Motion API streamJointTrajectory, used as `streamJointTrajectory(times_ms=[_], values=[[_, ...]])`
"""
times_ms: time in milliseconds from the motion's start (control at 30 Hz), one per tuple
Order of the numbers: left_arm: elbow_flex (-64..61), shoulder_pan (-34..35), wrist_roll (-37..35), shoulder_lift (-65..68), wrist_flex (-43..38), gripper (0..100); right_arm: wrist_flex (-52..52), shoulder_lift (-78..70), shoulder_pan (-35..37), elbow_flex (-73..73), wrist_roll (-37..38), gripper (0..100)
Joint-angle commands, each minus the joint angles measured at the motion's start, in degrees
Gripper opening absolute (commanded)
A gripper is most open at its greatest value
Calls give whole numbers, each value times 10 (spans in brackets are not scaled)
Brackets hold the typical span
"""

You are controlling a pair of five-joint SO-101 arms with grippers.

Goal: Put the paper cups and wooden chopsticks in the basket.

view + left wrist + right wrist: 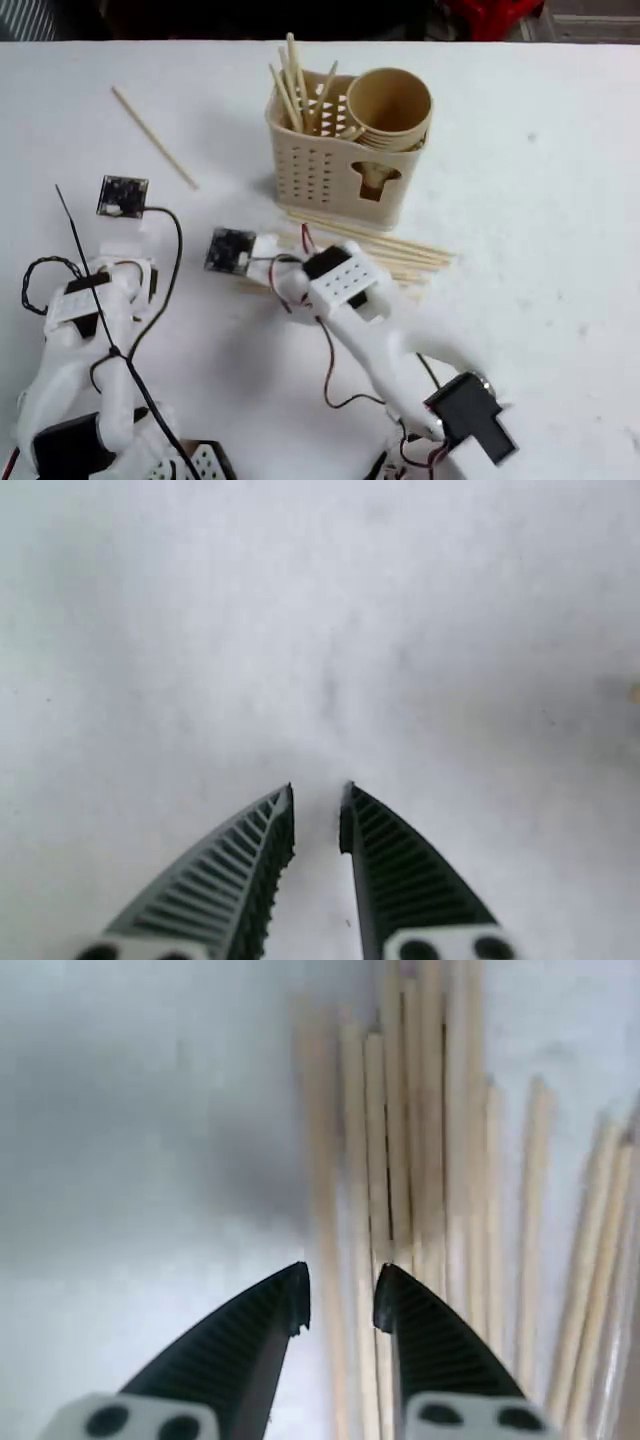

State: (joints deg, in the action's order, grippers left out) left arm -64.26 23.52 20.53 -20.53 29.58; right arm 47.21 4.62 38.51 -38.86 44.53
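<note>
At the left of the table [560, 200], a lone chopstick [155, 138] lies on a slant, its far end to the left and its near end to the right. It is beyond the left arm, which is the nearer arm to it. The left end effector [318, 798] hangs over bare table with its fingers a narrow gap apart and nothing between them, so the stick lies ahead of it, away from the robot.

Toward the middle, the right end effector [342, 1285] is open a little and empty, poised at the left end of the chopstick pile [400, 252]. This arm is clearly the nearer one to the pile. The pile lies flat, just in front of the basket [325, 170] and parallel to its front wall, running left to right across the table. From the right wrist, the sticks [420, 1160] run lengthwise in the direction the fingers point, and two sticks pass under the gap between the tips. The fingers would therefore close across the sticks' long axis, which looks suited to a pinch. Most of the pile lies to one side of the gap.

The basket holds stacked paper cups [392, 105] and a few upright chopsticks [295, 85].
</note>
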Motion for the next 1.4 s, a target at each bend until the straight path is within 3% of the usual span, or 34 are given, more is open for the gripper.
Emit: streamJointTrajectory(times_ms=[0,133,233,400,867,1100,1367], values=[[1,-15,7,-14,-13,98,-48,-57,-20,11,10,124],[1,-15,7,-14,-13,98,-32,-102,-17,38,25,108],[1,-15,7,-14,-13,98,-19,-102,-20,48,25,18],[1,-15,7,-14,-13,98,-17,-96,-20,50,24,15],[1,-15,7,-14,-13,98,73,110,-18,47,-6,16],[1,-15,7,-14,-13,98,73,243,-21,79,-81,16],[1,-15,7,-14,-13,98,73,301,-79,308,-231,16]])
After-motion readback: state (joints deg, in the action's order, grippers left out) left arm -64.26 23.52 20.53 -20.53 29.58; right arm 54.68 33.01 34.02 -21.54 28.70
